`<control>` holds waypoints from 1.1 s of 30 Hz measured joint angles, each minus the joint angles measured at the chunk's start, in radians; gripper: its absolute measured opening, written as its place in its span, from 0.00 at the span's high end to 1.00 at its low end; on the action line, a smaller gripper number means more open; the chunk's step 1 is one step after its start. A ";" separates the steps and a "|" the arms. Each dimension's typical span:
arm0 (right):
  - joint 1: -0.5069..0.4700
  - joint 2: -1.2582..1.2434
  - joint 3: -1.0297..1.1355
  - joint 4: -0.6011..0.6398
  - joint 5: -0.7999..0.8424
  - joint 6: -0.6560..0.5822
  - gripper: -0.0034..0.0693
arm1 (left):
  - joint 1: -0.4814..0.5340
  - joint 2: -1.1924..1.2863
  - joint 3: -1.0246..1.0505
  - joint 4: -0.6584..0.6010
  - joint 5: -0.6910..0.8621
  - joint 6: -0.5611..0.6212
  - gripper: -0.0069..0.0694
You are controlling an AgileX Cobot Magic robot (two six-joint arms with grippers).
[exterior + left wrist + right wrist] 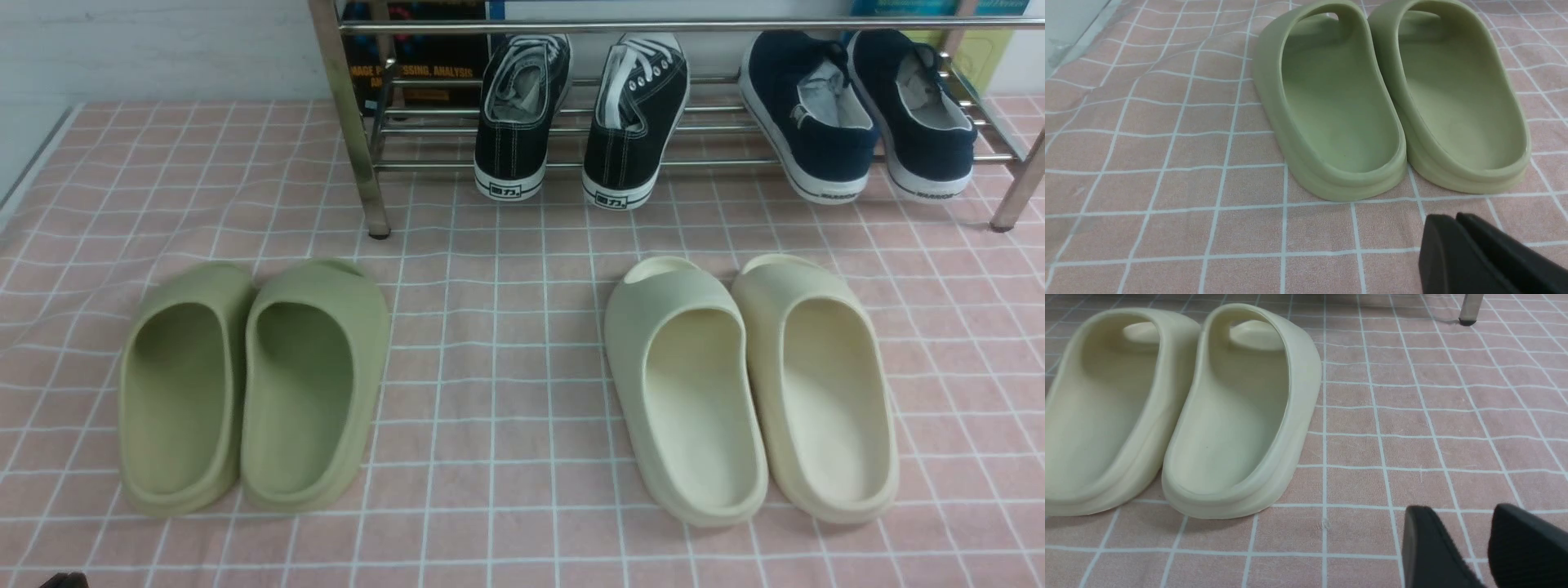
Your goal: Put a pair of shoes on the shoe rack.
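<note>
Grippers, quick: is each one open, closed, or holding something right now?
Left gripper: jaws shut, holding nothing.
Right gripper: jaws open, holding nothing.

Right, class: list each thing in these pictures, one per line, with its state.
Black canvas sneakers: on the chrome shoe rack, heels outward.
Navy slip-on shoes: on the rack.
Green foam slides: on the pink checked cloth.
Cream foam slides: on the cloth.
Left pincer: shut, empty.
Right pincer: open, empty.

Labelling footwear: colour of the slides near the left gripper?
Olive green slides, plain, no pattern. Clearest in the left wrist view.
</note>
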 joint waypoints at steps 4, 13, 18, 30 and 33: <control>0.000 0.000 0.000 0.000 0.000 0.000 0.62 | 0.000 0.000 0.000 -0.002 0.001 0.000 0.84; 0.000 0.000 0.000 0.000 0.000 0.000 0.62 | 0.000 0.000 -0.001 -0.003 0.002 0.000 0.84; 0.000 0.000 0.000 0.000 0.000 0.000 0.62 | 0.000 0.000 -0.001 -0.003 0.002 0.000 0.84; 0.000 0.000 0.000 0.000 0.000 0.000 0.62 | 0.000 0.000 -0.001 -0.003 0.003 0.000 0.82; 0.000 0.000 0.000 0.000 0.000 0.000 0.62 | 0.000 0.000 -0.001 -0.003 0.003 0.000 0.81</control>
